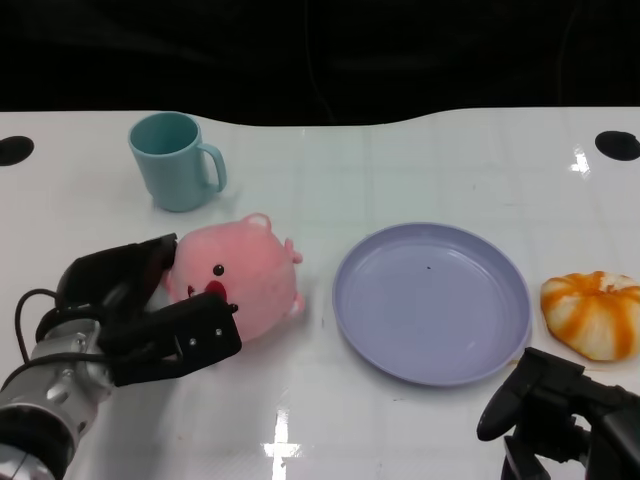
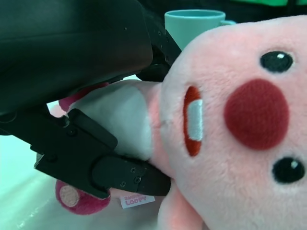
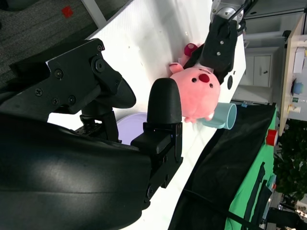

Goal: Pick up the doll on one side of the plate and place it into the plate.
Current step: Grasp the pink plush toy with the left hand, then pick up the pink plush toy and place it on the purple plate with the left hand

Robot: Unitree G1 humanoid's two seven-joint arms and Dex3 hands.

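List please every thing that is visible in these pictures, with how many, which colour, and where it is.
doll: one, pink plush with a red nose, on the table left of the plate, apart from it, held by the left hand.
plate: one, lavender, middle of the table, nothing in it.
mug: one, teal, upright, behind the doll.
pumpkin toy: one, orange and white, right of the plate, apart from it.
table: one, white, with black round marks near its far corners.
left hand: one, black, on a silver forearm, fingers around the doll.
right hand: one, black, low at the near right, holding nothing, fingers apart.
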